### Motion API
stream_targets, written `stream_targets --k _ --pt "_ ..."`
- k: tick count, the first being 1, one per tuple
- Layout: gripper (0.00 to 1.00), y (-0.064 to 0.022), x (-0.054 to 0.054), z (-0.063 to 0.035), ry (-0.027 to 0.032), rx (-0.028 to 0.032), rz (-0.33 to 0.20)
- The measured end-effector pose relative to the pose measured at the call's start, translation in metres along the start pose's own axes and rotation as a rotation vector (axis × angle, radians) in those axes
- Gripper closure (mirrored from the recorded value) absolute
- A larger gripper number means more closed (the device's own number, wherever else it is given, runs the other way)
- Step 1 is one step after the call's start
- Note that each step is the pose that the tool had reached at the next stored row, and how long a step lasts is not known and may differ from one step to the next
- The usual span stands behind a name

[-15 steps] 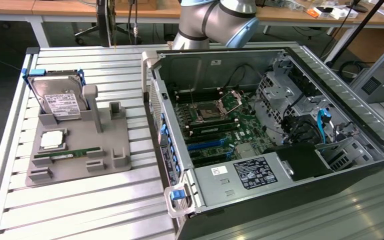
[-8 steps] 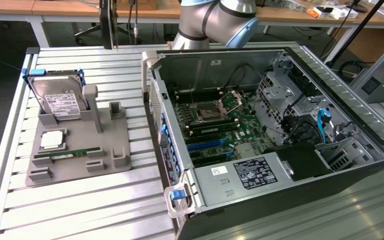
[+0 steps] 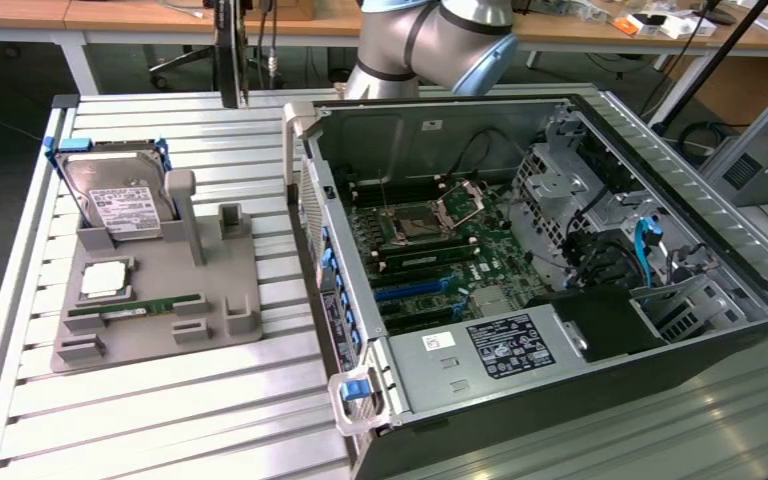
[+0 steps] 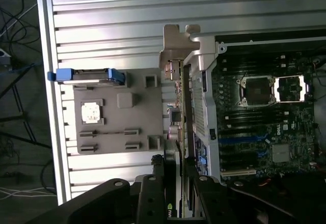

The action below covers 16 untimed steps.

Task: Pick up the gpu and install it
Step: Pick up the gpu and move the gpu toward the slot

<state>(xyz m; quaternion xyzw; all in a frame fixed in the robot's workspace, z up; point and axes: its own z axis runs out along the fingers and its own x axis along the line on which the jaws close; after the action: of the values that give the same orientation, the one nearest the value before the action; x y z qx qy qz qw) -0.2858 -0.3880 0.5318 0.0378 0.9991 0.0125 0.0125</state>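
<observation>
Hand [image 4: 174,183] gripped the gpu [image 4: 178,127] edge-on over the open case [image 3: 307,180] wall, mid table [image 3: 157,420]: pickup done, no card seated in the motherboard [image 3: 451,250] yet!

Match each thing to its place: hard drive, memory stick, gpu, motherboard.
Things:
1. hard drive
2. memory stick
3. gpu
4. motherboard

Places:
A. held between the fingers of the gripper
B. inside the open case
C. standing upright on the grey holder
D. lying low along the grey holder

Pairs: 1-C, 2-D, 3-A, 4-B
</observation>
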Motion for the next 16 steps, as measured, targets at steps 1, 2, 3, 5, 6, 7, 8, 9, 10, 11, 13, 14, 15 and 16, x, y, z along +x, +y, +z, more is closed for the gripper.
stream_targets --k 1,2,3,5,6,7,8,9,10,11,13,14,15,16 --pt "0.73 0.0 -0.001 0.001 -0.0001 0.0007 0.0" --pt "0.73 0.0001 -0.002 0.0021 -0.0002 0.002 0.0" --pt "0.73 0.0001 -0.003 0.003 -0.0003 0.0031 0.0" --pt "0.73 0.0002 -0.005 0.0043 -0.0004 0.0048 0.0" --pt "0.73 0.0002 -0.005 0.0049 -0.0005 0.0056 0.0" --pt "0.73 0.0003 -0.006 0.0059 -0.0006 0.0068 0.0" --pt "0.73 0.0003 -0.007 0.0069 -0.0007 0.0084 0.0" --pt "0.73 0.0003 -0.008 0.0075 -0.0008 0.0094 0.0" --pt "0.73 0.0004 -0.009 0.0081 -0.0009 0.0103 0.0" --pt "0.73 0.0004 -0.01 0.0089 -0.0009 0.0119 0.0" --pt "0.73 0.0006 -0.012 0.0107 -0.0012 0.0149 0.0" --pt "0.73 0.0006 -0.013 0.0115 -0.0012 0.016 0.0" --pt "0.73 0.0007 -0.014 0.0123 -0.0014 0.0169 0.0" --pt "0.73 0.0008 -0.015 0.0129 -0.0014 0.0177 0.0"
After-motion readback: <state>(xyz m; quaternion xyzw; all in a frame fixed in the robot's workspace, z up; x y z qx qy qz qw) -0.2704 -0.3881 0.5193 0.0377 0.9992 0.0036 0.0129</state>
